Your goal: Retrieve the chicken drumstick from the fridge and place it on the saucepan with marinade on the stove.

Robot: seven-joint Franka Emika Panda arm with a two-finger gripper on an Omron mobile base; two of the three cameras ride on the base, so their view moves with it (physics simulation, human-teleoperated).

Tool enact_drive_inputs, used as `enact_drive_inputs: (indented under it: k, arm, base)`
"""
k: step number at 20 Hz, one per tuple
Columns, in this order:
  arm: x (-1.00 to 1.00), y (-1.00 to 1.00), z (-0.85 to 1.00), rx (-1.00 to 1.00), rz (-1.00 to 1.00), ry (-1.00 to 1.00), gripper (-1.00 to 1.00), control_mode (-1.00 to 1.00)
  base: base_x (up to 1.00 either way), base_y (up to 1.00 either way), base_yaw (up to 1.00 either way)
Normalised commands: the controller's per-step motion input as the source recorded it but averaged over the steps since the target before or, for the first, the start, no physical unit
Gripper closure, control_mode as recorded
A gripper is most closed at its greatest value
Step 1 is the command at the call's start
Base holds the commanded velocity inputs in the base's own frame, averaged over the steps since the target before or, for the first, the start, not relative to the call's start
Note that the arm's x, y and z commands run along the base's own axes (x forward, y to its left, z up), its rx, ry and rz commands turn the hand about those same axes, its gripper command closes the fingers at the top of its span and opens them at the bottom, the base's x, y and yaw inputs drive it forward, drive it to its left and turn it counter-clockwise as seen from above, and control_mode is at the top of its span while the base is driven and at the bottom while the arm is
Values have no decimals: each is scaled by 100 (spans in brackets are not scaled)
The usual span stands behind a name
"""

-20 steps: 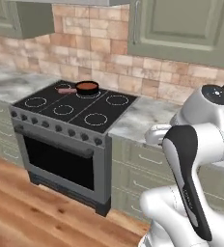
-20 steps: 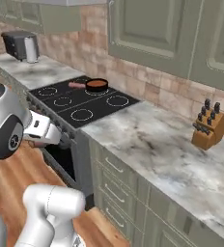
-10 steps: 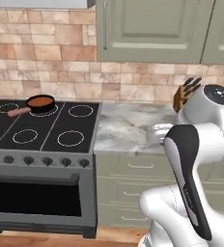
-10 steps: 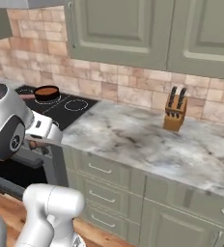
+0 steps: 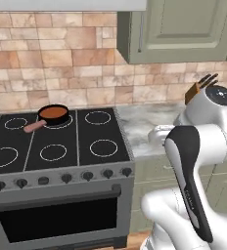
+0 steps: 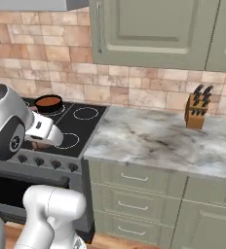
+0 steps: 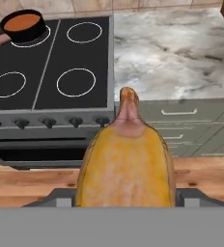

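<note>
Gripper (image 7: pixel 126 205): seen in the hand view, its jaws stand wide and pinch the chicken drumstick between them; the dark tips are mostly hidden behind the meat.
Chicken drumstick (image 7: pixel 126 164): golden-yellow, rounded and plump at the near end, with a mottled, slightly grainy skin; it narrows to a pinkish-tan bony knob pointing away from the hand, toward the front edge of the stove.
Below the drumstick: warm brown wooden floor planks (image 7: pixel 32 181) and the grey metal oven front.
Stove (image 5: pixel 88 132): flat black glass top with white ring burners, a grey metal front with a row of small black round knobs and a long bar handle over a dark oven window.
Saucepan with marinade (image 5: pixel 53 114): small round black pan with smooth reddish-brown sauce inside and a short pinkish-tan handle pointing toward the stove's front left; it sits on a rear burner, well apart from the drumstick.
Counter (image 6: pixel 168 141): grey-white veined marble, just beside the stove on its right, over sage-green drawers with slim metal pulls.
Knife block (image 6: pixel 196 111): tan wood, slanted, dark handles sticking up, at the back of the counter near the wall.
Wall (image 5: pixel 61 63): matte brick tiles in tan and pink tones.
Upper cabinets (image 6: pixel 149 29): sage-green panelled doors above the counter.
</note>
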Motion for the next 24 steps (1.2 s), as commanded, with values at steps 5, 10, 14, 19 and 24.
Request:
enact_drive_inputs:
  k: [5, 10, 14, 19, 24]
  arm:
    - [0, 0, 0, 0, 0, 0, 100, 100]
    - [0, 0, 0, 0, 0, 0, 100, 100]
    - [0, 0, 0, 0, 0, 0, 100, 100]
    - [0, 0, 0, 0, 0, 0, 100, 100]
    - [0, 0, 0, 0, 0, 0, 100, 100]
  base:
    - [39, 100, -17]
    - [51, 97, -11]
    - [51, 68, -11]
    - [47, 11, -3]
    - [44, 0, 0]
